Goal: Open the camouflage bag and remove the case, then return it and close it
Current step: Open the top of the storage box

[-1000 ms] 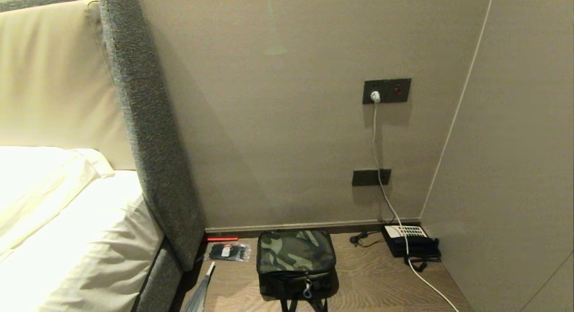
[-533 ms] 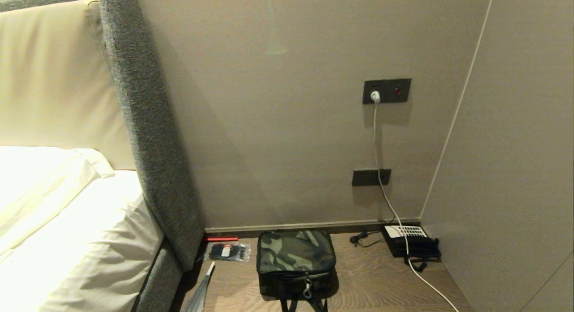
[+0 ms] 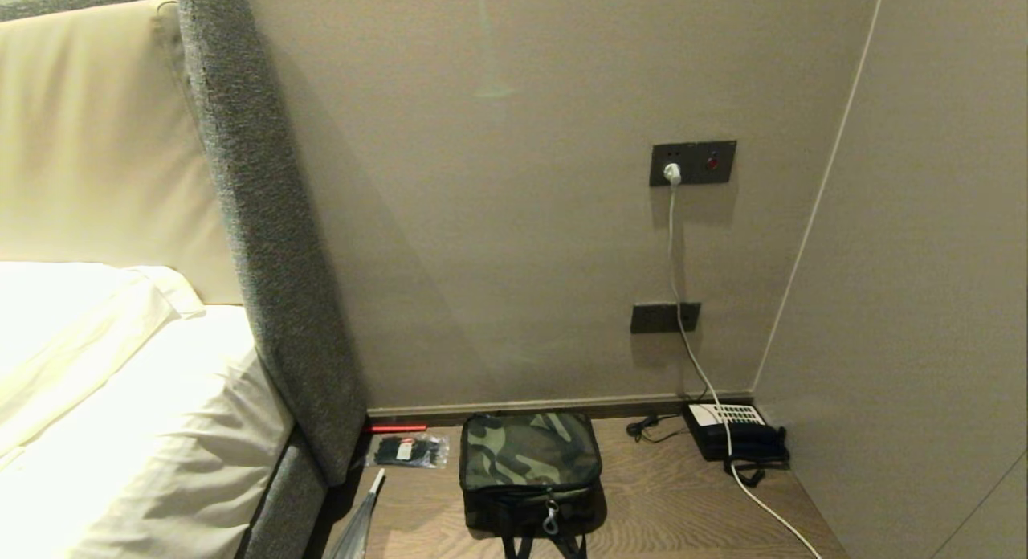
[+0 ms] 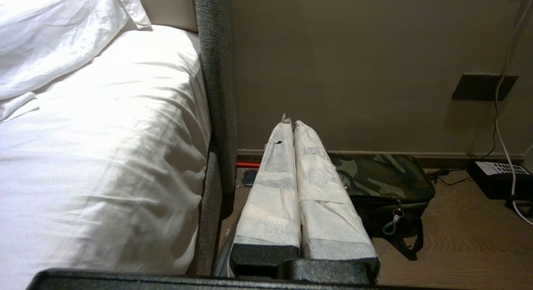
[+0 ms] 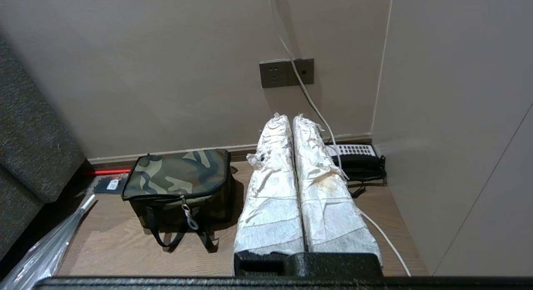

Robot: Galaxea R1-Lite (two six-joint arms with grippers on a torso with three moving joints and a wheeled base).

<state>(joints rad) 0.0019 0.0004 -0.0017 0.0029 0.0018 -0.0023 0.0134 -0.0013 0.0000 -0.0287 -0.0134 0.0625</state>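
Bedside corner of a hotel-ish room: wood floor [image 3: 666, 503], beige walls, bed [image 3: 120, 398] over at 9 o'clock. The camouflage bag [image 3: 530, 454] sits zipped shut on the floor at 6 o'clock in the head view, against the baseboard, straps spilling toward the robot. The case isn't visible, presumably inside. Left gripper [image 4: 291, 125] and right gripper [image 5: 289, 119] both have their jaws pressed together, empty, parked well short of the bag. Risks as I see them: the zipper pull [image 3: 551, 520] is tiny and dangly, easy to miss, and the soft bag may slide. The white cable [image 3: 755, 487] and telephone [image 3: 735, 430] at 3 o'clock could snag the right arm.
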